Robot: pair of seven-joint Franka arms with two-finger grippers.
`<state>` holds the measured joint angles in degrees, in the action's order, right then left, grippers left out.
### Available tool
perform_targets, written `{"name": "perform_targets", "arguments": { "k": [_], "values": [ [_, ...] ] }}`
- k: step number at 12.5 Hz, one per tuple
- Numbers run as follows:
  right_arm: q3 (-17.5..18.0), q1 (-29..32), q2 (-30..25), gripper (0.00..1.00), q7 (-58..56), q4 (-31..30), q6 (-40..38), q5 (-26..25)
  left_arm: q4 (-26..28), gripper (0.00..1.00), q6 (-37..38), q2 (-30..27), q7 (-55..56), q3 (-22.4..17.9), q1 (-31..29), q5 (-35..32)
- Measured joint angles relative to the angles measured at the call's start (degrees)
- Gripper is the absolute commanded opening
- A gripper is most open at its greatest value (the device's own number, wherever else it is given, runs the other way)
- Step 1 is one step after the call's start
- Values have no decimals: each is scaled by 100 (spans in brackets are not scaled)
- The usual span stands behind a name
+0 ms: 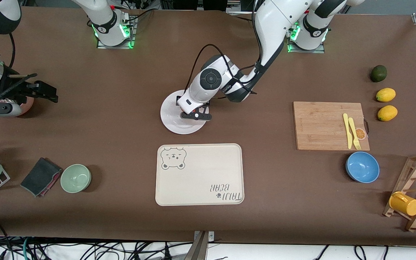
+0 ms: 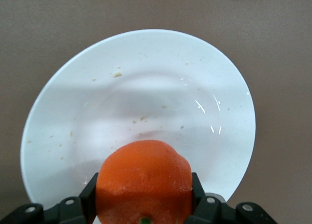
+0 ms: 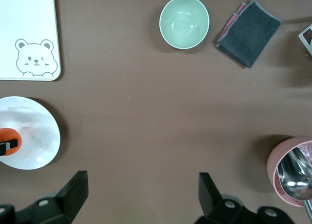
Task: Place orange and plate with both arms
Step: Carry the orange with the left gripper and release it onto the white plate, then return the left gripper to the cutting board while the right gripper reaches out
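The white plate (image 1: 173,121) lies mid-table, farther from the front camera than the cream tray. My left gripper (image 1: 195,115) hangs low over the plate's edge, shut on the orange. In the left wrist view the orange (image 2: 144,177) sits between the black fingers (image 2: 87,197) of the left gripper (image 2: 144,197), with the plate (image 2: 136,97) under it. Whether the orange touches the plate I cannot tell. My right gripper (image 1: 45,91) waits open over the right arm's end of the table. The right wrist view shows the right gripper (image 3: 143,187) holding nothing, with the plate (image 3: 36,136) and orange (image 3: 7,136) off at the frame's edge.
A bear-print cream tray (image 1: 199,174) lies nearer the camera than the plate. A green bowl (image 1: 76,178), grey cloth (image 1: 41,176) and pink cup with spoons (image 3: 292,170) are at the right arm's end. A cutting board (image 1: 323,124), blue bowl (image 1: 362,167) and lemons (image 1: 385,94) are at the left arm's end.
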<state>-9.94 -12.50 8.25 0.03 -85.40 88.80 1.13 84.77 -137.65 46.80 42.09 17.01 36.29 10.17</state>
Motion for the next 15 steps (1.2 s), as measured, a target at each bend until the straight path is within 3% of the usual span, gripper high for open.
{"name": "perform_targets", "arguments": {
  "k": [5, 7, 11, 15],
  "values": [
    [0, 0, 0, 100, 0, 0, 1, 0, -206, 100, 0, 8, 0, -177, -4, 0],
    [0, 0, 0, 100, 0, 0, 1, 0, -305, 100, 432, -159, 0, -287, -112, 0],
    [0, 0, 0, 100, 0, 0, 2, 0, -346, 100, 1975, -642, -232, -366, -994, -152],
    [0, 0, 0, 100, 0, 0, 5, 0, -347, 100, 2941, -855, -1273, -375, -2124, -723]
  ]
}}
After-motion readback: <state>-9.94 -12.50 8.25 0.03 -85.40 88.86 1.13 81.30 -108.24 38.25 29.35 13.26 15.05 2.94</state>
